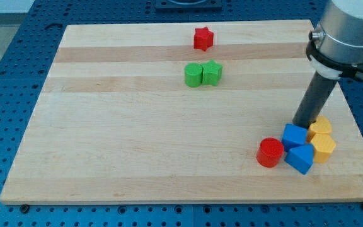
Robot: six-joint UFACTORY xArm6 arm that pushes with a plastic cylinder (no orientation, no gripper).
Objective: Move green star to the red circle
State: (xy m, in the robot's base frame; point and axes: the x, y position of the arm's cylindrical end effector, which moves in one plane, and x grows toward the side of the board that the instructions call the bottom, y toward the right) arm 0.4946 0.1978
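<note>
The green star lies near the top middle of the wooden board, touching a green round block on its left. The red circle sits near the view's bottom right, beside the blue blocks. My tip is at the view's right, just above the blue cube and left of a yellow block. It is far to the lower right of the green star.
A red star lies near the board's top edge. A second blue block and a second yellow block cluster with the others at the bottom right, near the board's right edge.
</note>
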